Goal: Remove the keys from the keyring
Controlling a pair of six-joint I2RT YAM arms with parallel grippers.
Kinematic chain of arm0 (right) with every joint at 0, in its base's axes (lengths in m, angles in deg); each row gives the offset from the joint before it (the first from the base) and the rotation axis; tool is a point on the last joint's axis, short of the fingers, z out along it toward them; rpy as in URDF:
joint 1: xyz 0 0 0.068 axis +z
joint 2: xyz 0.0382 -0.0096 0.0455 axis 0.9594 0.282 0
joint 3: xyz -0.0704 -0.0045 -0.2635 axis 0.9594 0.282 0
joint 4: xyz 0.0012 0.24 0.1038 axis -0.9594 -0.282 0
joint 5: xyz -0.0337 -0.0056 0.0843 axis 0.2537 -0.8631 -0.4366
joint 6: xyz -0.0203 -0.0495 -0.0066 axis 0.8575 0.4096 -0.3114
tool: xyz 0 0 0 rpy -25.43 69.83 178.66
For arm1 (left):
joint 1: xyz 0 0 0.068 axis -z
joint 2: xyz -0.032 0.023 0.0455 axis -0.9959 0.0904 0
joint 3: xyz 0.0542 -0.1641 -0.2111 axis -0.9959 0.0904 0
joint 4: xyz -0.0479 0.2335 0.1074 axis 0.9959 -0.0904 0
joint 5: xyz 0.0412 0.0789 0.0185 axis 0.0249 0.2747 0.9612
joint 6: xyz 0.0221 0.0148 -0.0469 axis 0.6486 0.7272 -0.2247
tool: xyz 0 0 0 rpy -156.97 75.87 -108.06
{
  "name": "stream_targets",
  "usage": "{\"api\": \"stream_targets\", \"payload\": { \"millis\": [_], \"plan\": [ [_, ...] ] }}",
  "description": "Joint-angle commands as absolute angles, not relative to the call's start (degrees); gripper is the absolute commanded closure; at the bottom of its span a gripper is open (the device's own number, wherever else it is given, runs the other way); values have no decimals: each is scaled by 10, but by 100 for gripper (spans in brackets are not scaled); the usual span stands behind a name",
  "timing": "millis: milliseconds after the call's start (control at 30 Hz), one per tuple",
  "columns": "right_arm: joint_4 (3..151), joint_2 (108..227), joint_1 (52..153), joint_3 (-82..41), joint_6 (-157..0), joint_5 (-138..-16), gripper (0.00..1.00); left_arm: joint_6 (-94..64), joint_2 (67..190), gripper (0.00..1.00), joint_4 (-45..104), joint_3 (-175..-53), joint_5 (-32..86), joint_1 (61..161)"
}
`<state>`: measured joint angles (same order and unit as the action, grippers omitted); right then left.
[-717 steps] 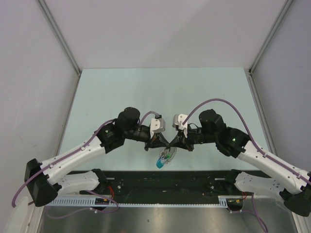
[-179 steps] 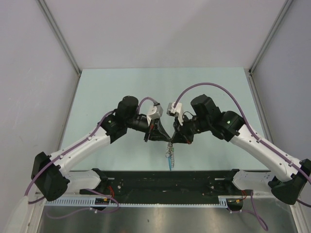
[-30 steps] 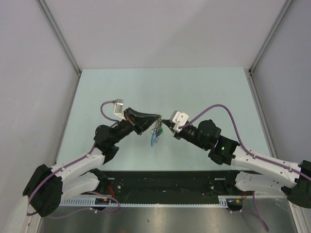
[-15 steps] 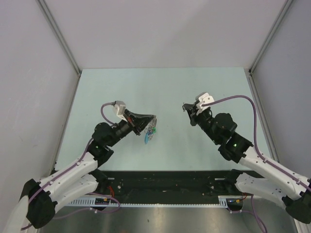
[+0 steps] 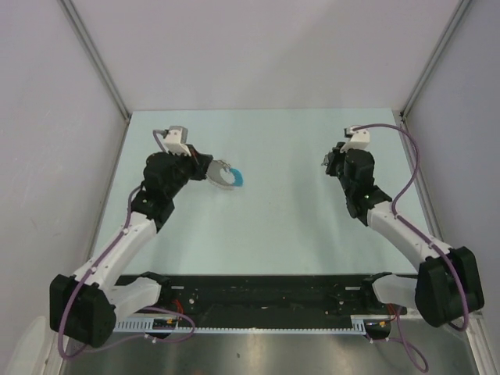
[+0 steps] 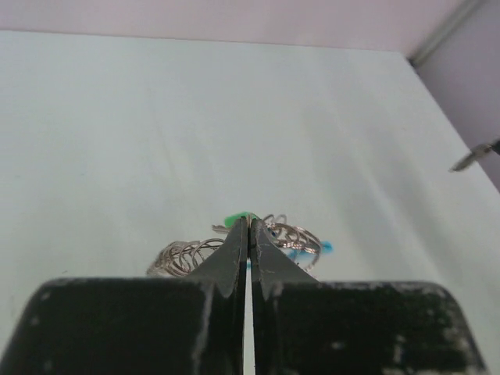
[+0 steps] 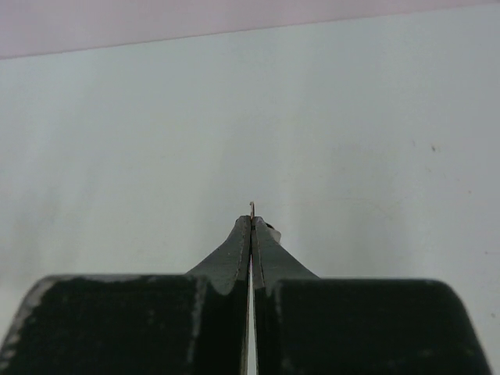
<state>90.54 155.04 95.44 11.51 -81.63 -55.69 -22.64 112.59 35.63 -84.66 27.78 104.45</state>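
Observation:
My left gripper (image 5: 211, 169) is shut on the bunch of keys and rings (image 5: 226, 176), whose blue piece (image 5: 238, 178) hangs at its right, over the far left of the table. In the left wrist view my left gripper (image 6: 249, 222) pinches silvery ring loops (image 6: 293, 234) with a green bit (image 6: 234, 219) and a blue bit (image 6: 324, 247). My right gripper (image 5: 327, 162) is at the far right, well apart. In the right wrist view my right gripper (image 7: 251, 219) is shut on a thin silvery metal piece (image 7: 251, 206), seen edge-on, likely one key.
The pale green table top (image 5: 273, 148) ends at grey walls behind and at both sides. A black rail (image 5: 266, 291) runs along the near edge by the arm bases. A thin grey sliver (image 6: 473, 157) shows at the right edge of the left wrist view.
Both arms have swung apart and towards the back. The left gripper carried the bunch to the far left. The right gripper moved to the far right with only a thin metal piece.

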Motion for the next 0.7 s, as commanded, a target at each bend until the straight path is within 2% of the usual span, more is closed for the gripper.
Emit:
{"api": "stream_targets", "payload": {
  "millis": [0, 133, 300, 400, 500, 533, 600, 633, 667],
  "plan": [
    [996, 1606, 877, 110, -895, -564, 100, -231, 1157, 100, 339, -887, 305, 978],
    [1034, 1675, 799, 106, -938, -603, 100, -262, 1194, 100, 402, -868, 306, 950],
    [1028, 1768, 771, 82, -960, -621, 100, -252, 1259, 100, 376, -889, 317, 940],
    [1028, 1804, 765, 71, -966, -632, 96, -250, 1269, 100, 377, -878, 321, 937],
    [985, 1809, 755, 47, -978, -658, 81, -253, 1285, 100, 373, -872, 330, 935],
    [968, 1802, 755, 39, -979, -661, 70, -254, 1290, 99, 371, -873, 327, 935],
    [931, 1771, 762, 19, -968, -675, 54, -255, 1293, 100, 369, -871, 319, 935],
    [899, 1758, 765, 9, -961, -679, 37, -256, 1290, 100, 372, -869, 314, 934],
    [879, 1744, 777, -10, -953, -680, 29, -256, 1290, 100, 372, -868, 318, 935]
  ]
}}
